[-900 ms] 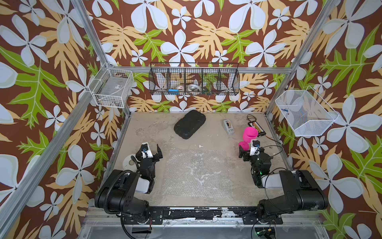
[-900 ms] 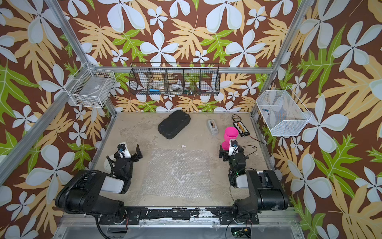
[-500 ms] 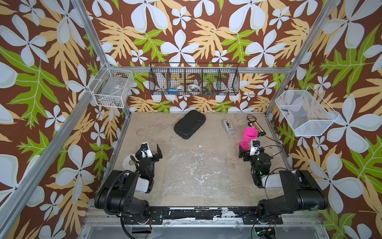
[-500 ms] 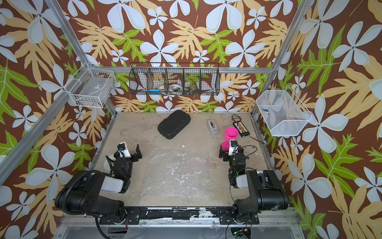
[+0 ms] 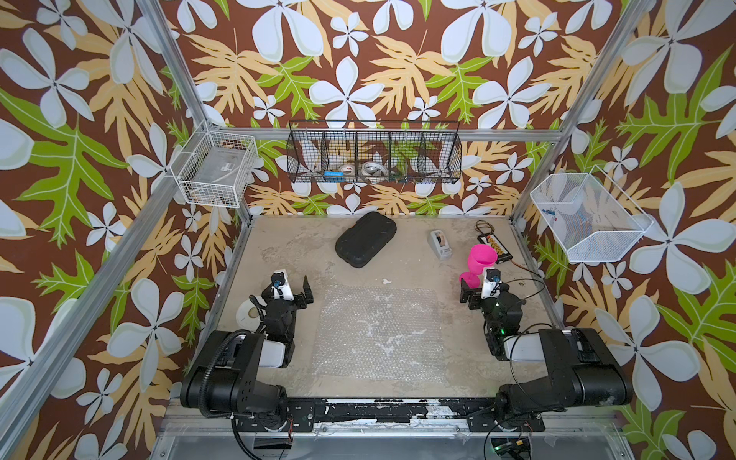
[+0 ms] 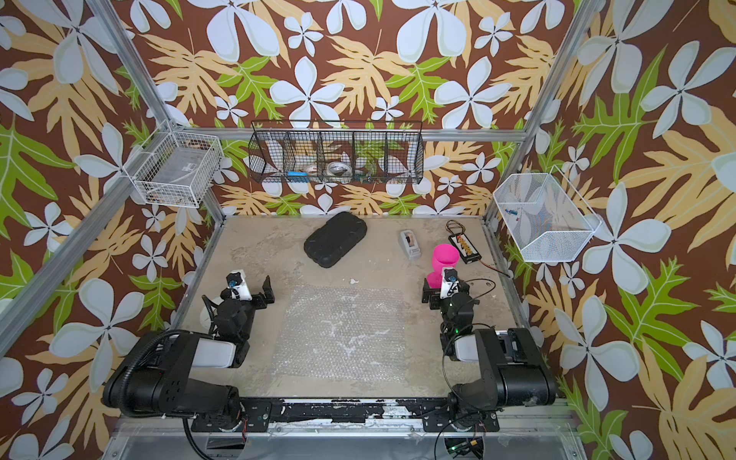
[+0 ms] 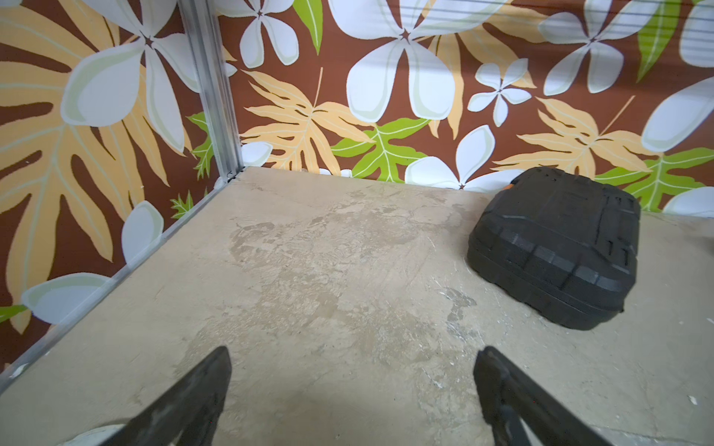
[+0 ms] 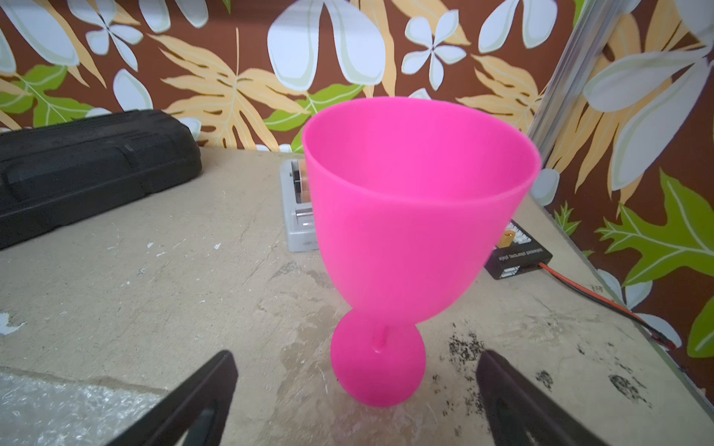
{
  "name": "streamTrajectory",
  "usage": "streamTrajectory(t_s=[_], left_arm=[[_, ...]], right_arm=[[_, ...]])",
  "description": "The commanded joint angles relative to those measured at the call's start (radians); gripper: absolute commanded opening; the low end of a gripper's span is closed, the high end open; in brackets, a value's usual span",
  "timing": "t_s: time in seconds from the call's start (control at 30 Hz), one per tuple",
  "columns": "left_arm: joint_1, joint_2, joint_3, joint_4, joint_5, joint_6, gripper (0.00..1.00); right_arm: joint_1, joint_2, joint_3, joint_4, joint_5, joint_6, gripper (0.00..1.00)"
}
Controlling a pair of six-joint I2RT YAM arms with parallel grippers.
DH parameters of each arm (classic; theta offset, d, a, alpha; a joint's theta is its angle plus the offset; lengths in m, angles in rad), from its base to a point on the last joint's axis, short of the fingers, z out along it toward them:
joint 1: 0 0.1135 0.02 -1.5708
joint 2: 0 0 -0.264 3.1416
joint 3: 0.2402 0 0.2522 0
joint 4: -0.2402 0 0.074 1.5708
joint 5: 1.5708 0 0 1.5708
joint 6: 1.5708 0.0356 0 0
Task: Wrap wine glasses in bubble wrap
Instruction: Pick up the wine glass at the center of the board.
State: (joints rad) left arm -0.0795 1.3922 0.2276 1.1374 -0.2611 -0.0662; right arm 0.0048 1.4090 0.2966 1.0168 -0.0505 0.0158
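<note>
Right wrist view: my right hand [image 8: 357, 359] is spread wide and holds nothing. The pink goblet [image 8: 417, 216] stands upright just ahead, its round foot in line with the gap between my fingers [image 8: 208, 390], touching neither. In both top views the goblet is at about 2 o'clock on the surface [image 5: 278, 255], and the bubble wrap [image 5: 378, 330] lies flat from the centre toward 6 o'clock, between my two hands. My left hand [image 7: 353, 355], at 9 o'clock, is just as wide open and empty over bare surface, with the black case [image 7: 552, 251] ahead, near 12 o'clock.
</note>
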Motion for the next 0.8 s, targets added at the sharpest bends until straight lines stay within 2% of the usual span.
streamTrajectory(t_s=[0.0,0.07,0.1,0.17,0.27,0.33,0.4,0.5,0.63,0.7,0.77], left_arm=[[0.003,-0.079,0.147,-0.344,-0.288,-0.135,1.00],[0.003,-0.115,0.271,-0.688,-0.489,-0.406,1.00],[0.003,-0.119,0.332,-0.842,-0.501,-0.518,1.00],[0.001,-0.117,0.416,-1.010,-0.393,-0.557,1.00],[-0.040,-0.101,0.527,-1.209,-0.380,-0.665,1.00],[-0.058,-0.087,0.573,-1.267,-0.324,-0.662,0.99],[-0.077,-0.075,0.616,-1.321,-0.254,-0.657,0.99],[-0.111,-0.048,0.682,-1.375,-0.137,-0.607,0.97],[-0.203,-0.033,0.730,-1.416,-0.070,-0.572,0.96],[-0.280,-0.022,0.738,-1.431,-0.057,-0.573,0.95],[-0.350,-0.008,0.750,-1.460,-0.065,-0.576,0.95]], right_arm=[[0.001,-0.088,0.152,-0.327,0.024,0.053,0.96],[0.021,-0.131,0.272,-0.554,-0.007,0.112,0.86],[0.058,-0.153,0.339,-0.668,0.000,0.133,0.82],[0.162,-0.201,0.402,-0.828,0.069,0.175,0.81],[0.268,-0.288,0.469,-1.012,0.134,0.300,0.79],[0.271,-0.338,0.517,-1.111,0.132,0.391,0.78],[0.271,-0.361,0.587,-1.214,0.175,0.416,0.75],[0.243,-0.301,0.763,-1.426,0.275,0.361,0.72],[0.126,-0.199,0.911,-1.567,0.215,0.304,0.60],[0.061,-0.149,0.957,-1.600,0.172,0.288,0.49],[0.029,-0.100,0.993,-1.626,0.154,0.262,0.46]])
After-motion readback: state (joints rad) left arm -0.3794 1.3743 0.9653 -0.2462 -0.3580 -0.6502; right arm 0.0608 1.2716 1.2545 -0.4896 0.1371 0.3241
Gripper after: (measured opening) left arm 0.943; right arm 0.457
